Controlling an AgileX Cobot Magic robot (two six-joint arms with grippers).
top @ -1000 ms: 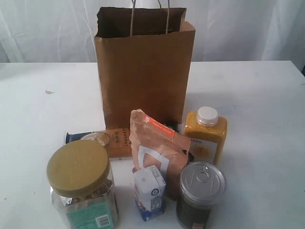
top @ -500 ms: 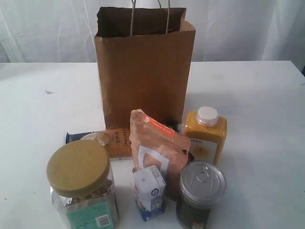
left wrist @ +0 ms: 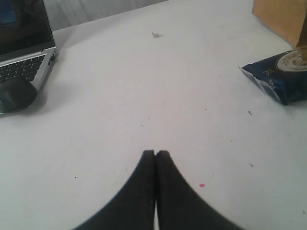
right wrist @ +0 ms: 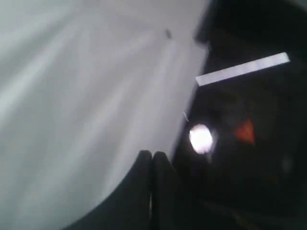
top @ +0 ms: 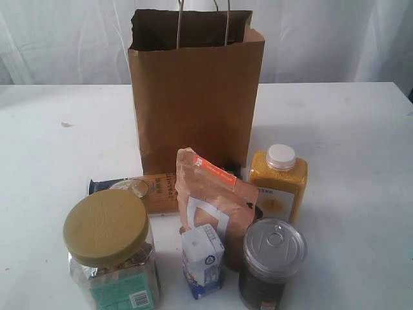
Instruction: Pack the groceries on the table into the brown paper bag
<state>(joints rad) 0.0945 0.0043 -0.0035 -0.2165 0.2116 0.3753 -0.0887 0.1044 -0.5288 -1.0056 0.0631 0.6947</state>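
1. We count six items on the counter [top: 348,129], one each: jar [top: 106,245], carton [top: 202,260], pouch [top: 213,194], can [top: 272,258], bottle [top: 279,184], spaghetti packet [top: 139,187], all in front of one upright paper bag [top: 193,97].
2. Left hand [left wrist: 156,153]: fingers together, holding nothing, over the counter.
3. Right hand [right wrist: 152,154]: fingers together, holding nothing.

Brown paper bag [top: 193,97] stands upright and open at the back of the white table [top: 51,161], with all six groceries outside, clustered in front of it. Behind: spaghetti packet [top: 139,188] lying flat with its blue end to the left, orange-labelled pouch [top: 213,194] upright in the middle, yellow white-capped bottle [top: 279,184] on the right. In front, all upright: olive-lidded jar [top: 110,252] left, white-blue carton [top: 202,260] centre against the pouch, pull-tab can [top: 271,261] right.
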